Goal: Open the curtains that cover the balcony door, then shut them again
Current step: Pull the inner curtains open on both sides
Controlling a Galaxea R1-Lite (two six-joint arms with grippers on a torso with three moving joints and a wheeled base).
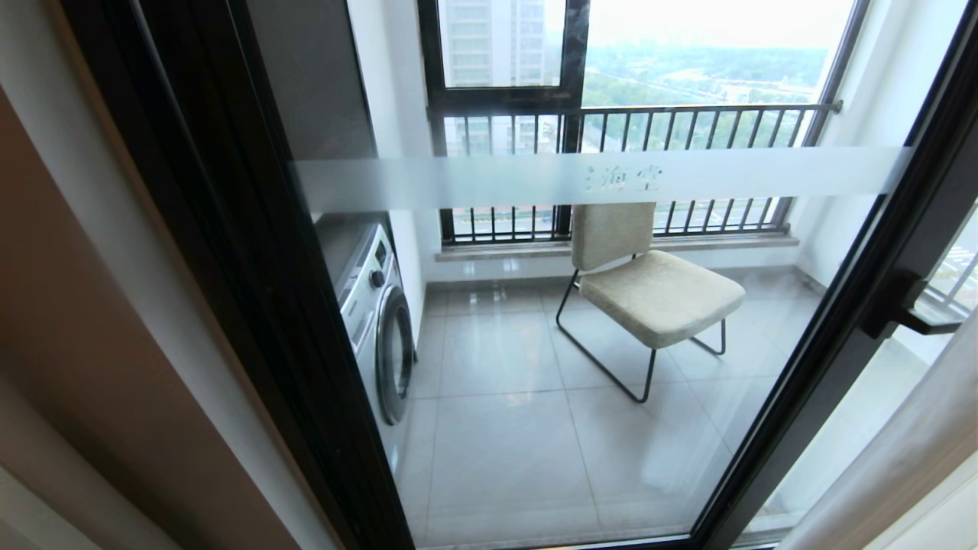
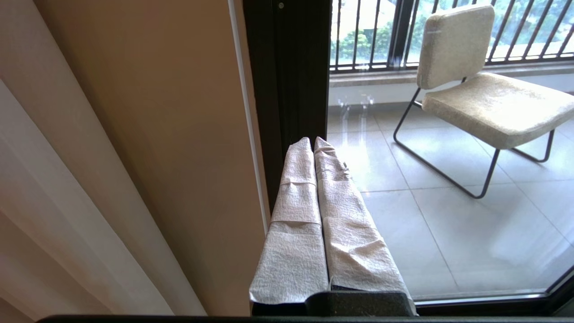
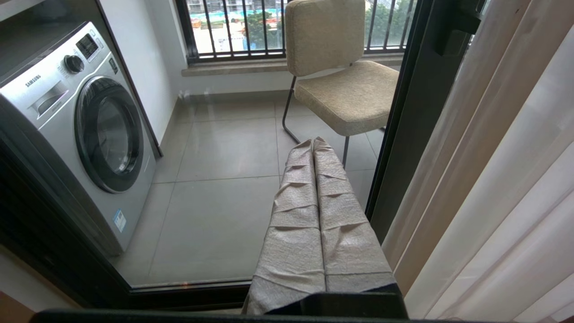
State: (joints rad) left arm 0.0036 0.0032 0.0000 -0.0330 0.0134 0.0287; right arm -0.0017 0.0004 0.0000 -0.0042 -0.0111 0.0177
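Observation:
The balcony door (image 1: 474, 182) fills the head view: clear glass in a black frame, a frosted band across it and a black handle (image 1: 905, 309) on the right. It stands uncovered. The curtains (image 1: 901, 458) hang gathered at both edges, pale sheer folds that also show beside my right gripper (image 3: 502, 179). My left gripper (image 2: 312, 141) is shut and holds nothing, pointing at the door's left frame (image 2: 287, 89). My right gripper (image 3: 313, 141) is shut and holds nothing, facing the glass just left of the right frame (image 3: 403, 134). Neither arm shows in the head view.
Behind the glass a silver washing machine (image 1: 378, 321) stands on the left and a beige chair (image 1: 649, 290) on black legs in the middle. A black-framed window with railing bars (image 1: 634, 122) closes the balcony. A tan wall (image 2: 157, 134) runs left of the door.

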